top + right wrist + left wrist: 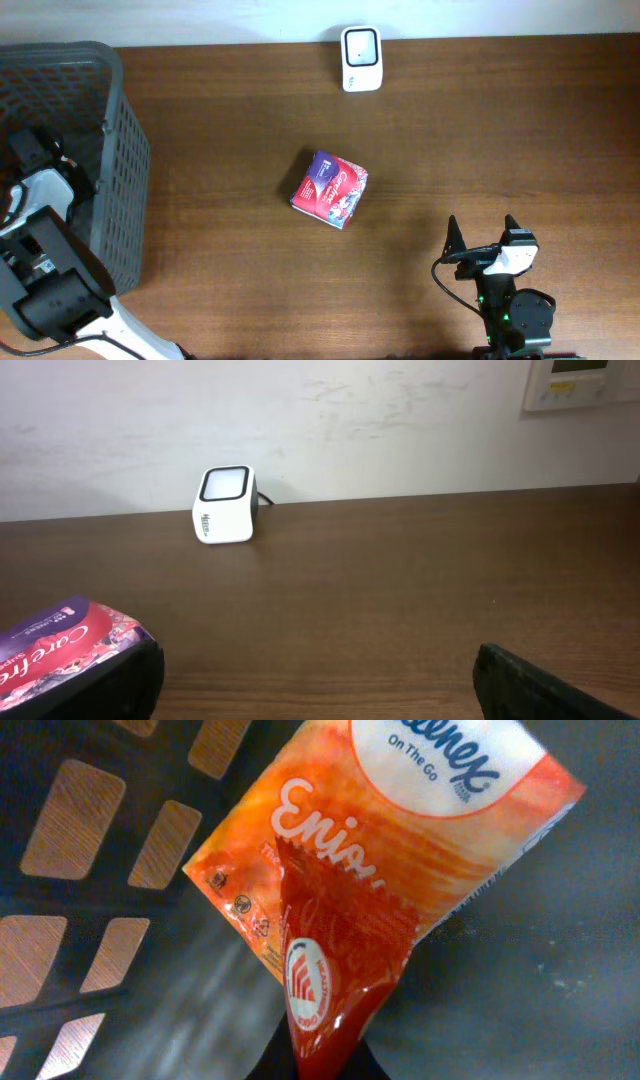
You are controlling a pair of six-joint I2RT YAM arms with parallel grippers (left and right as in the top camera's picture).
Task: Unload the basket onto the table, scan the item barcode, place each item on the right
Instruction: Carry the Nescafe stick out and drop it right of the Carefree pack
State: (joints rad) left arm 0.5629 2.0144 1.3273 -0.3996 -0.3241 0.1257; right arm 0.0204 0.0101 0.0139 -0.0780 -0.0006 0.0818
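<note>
Pickup step underway: left gripper [320, 1058] clamps red packet [380, 870] inside basket [120, 170]; right gripper [482, 232] stands open. Next, likely: lift clear, present barcode to scanner [360, 58].

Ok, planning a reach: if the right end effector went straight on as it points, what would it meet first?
Likely nothing near: the right end effector faces bare table, then the wall. The scanner and purple pack sit left of that line, though depth is unclear.
</note>
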